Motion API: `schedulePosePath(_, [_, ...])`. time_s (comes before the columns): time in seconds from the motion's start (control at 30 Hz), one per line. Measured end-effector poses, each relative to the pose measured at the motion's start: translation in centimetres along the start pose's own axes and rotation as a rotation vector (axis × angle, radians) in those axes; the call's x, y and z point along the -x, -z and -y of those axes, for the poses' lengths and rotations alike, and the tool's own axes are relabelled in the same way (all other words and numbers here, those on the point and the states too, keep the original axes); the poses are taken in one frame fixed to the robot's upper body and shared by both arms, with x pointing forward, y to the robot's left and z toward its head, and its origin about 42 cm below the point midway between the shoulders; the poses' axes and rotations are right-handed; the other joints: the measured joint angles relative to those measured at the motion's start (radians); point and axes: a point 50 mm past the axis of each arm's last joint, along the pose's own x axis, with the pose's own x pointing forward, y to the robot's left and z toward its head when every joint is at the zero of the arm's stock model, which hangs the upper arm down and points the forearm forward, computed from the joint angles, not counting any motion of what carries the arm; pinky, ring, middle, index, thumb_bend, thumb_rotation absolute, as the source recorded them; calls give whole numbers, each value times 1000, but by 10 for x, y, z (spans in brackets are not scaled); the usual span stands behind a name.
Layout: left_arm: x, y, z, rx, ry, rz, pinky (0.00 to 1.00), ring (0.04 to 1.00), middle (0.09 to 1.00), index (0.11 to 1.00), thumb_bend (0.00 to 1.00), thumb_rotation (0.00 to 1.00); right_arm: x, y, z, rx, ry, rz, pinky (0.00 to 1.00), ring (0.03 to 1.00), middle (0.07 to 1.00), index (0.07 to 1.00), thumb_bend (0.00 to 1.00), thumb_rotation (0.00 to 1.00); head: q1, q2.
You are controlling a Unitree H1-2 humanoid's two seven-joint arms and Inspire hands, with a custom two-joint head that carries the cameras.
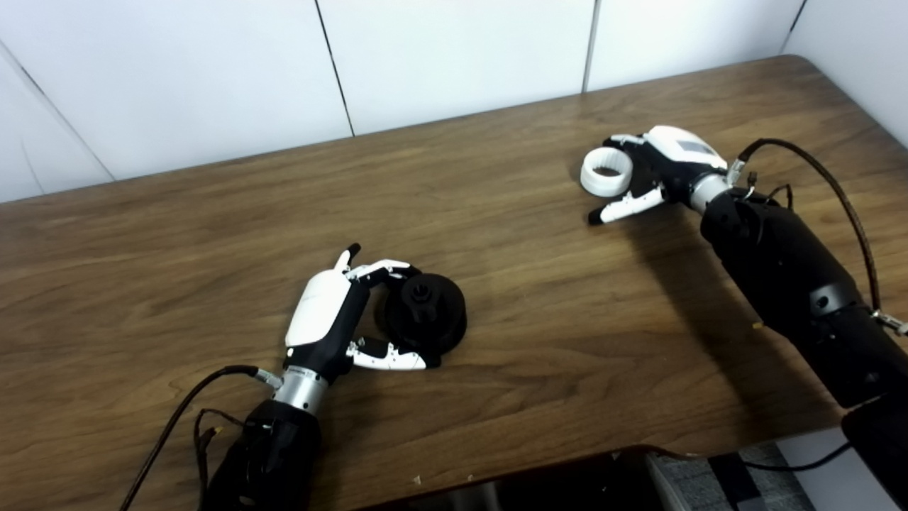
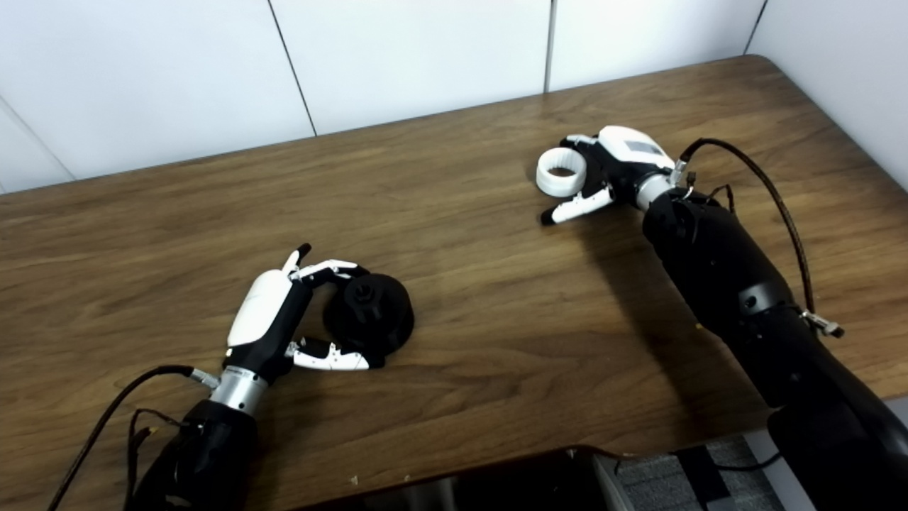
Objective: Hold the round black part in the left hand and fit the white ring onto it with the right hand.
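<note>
The round black part (image 1: 424, 312) rests on the wooden table (image 1: 539, 341), left of the middle, with a small hub on top. My left hand (image 1: 340, 316) is closed around its left side: fingers curl over the far edge, the thumb (image 1: 390, 357) lies along the near edge, and one finger points up. At the far right, the white ring (image 1: 606, 172) sits between the fingers and the outstretched thumb (image 1: 628, 206) of my right hand (image 1: 656, 170). The fingers behind the ring are mostly hidden. I cannot tell whether the ring is touching the table.
White wall panels (image 1: 440, 57) run along the table's far edge, and the wall also closes in at the right. A dark object (image 1: 539, 486) and grey floor show below the near edge. Cables (image 1: 844, 199) trail from both wrists.
</note>
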Motion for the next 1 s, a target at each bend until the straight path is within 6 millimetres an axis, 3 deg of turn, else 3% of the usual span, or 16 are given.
schedulePosePath(0.07, [1,0,0,1,-2,-3,1000,733,623,656,1000,276,-1,-5,-1,-18,31,9,932,859,758,752,849,290,0,5])
schedulePosePath(0.2, [3,0,0,2,5,-6,1000,736,625,656,999,281,-1,-12,-3,-35,73,29,923,807,699,704,814,247,2,5])
schedulePosePath(1.0, [4,0,-1,4,3,-5,1000,729,626,661,995,280,-1,-14,-3,-48,149,45,899,729,595,631,751,144,6,12])
